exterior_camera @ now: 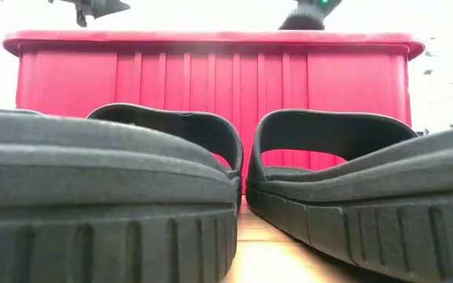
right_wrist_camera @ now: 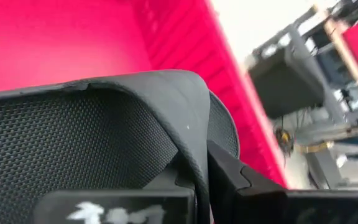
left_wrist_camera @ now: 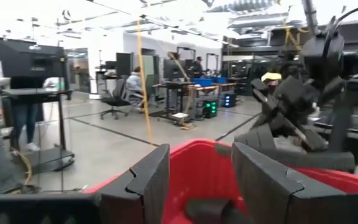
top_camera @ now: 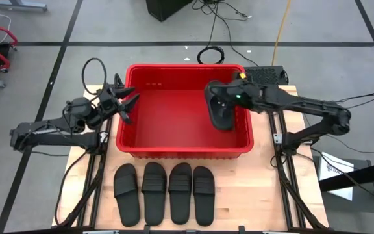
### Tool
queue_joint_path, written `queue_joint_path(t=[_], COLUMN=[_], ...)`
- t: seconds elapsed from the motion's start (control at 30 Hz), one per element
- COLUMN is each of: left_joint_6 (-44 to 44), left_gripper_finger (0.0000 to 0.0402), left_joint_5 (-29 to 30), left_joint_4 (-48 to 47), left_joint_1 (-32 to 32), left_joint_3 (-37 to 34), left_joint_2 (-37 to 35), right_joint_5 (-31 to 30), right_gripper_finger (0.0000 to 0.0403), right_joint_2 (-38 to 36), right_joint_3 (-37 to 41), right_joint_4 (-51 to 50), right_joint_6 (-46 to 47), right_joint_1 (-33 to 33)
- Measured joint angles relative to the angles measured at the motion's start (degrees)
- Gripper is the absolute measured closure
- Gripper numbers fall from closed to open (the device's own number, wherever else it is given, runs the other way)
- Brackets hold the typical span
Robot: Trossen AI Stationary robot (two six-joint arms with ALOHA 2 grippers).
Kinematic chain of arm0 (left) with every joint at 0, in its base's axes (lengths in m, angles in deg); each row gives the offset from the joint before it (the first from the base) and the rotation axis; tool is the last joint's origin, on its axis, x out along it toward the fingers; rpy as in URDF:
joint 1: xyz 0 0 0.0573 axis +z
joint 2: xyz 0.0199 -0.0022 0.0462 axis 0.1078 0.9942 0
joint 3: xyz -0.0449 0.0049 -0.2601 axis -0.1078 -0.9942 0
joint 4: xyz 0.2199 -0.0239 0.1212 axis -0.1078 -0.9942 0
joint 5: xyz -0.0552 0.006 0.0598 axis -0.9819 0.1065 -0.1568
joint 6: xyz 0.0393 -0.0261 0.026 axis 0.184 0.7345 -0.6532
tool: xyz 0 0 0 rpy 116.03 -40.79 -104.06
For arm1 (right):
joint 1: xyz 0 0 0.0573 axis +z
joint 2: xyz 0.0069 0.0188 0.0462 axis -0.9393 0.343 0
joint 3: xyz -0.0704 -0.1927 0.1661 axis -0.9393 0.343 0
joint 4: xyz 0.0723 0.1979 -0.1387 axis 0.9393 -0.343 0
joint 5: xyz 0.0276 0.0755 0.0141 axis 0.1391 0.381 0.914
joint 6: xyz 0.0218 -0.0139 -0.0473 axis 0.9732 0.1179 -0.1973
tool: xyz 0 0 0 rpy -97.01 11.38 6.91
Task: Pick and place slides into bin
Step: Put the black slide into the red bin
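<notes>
right gripper (top_camera: pixel 221 104) clamped on one slide (top_camera: pixel 223 112), holding it over the right side of the red bin (top_camera: pixel 186 151). left gripper (top_camera: pixel 127 99) empty, fingers spread, over bin's left rim. four slides (top_camera: pixel 164 193) lined up on the table (top_camera: pixel 252 195) near the bin's front.

Low view: bin (exterior_camera: pixel 211 75) base hidden behind slides (exterior_camera: pixel 321 173); outer slides cropped by frame edges.

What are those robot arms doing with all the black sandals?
The robot is putting slides into the red bin. The right tool is shut on one slide, holding it over the inside of the bin near its right wall. The left tool is open and empty above the bin's left rim. Four more slides lie in a row on the table in front of the bin.
</notes>
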Motion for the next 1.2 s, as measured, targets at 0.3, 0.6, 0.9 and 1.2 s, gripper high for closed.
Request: queue_joint_path(t=[0.3,0.6,0.9,1.2], left_joint_6=[1.87,1.76,1.84,2.81], left_gripper_finger=[0.0222,0.0222,0.0222,0.0222], left_joint_5=[-5.81,-7.78,-11.13,-12.77], left_joint_4=[-0.71,-3.99,-3.95,-2.91], left_joint_1=[7.10,11.49,14.80,15.55], left_joint_3=[0.00,0.00,0.00,0.00], left_joint_2=[0.90,1.14,1.14,1.14], right_joint_5=[-0.36,-0.30,-1.66,-1.70], right_gripper_finger=[0.0394,0.0394,0.0394,0.0394], right_joint_2=[8.73,6.54,1.74,1.58], right_joint_3=[0.22,10.63,19.92,24.87], right_joint_4=[-10.02,-6.79,3.76,9.28], right_joint_6=[1.96,4.30,4.60,3.19], right_joint_1=[-2.84,-2.46,-2.29,-3.19])
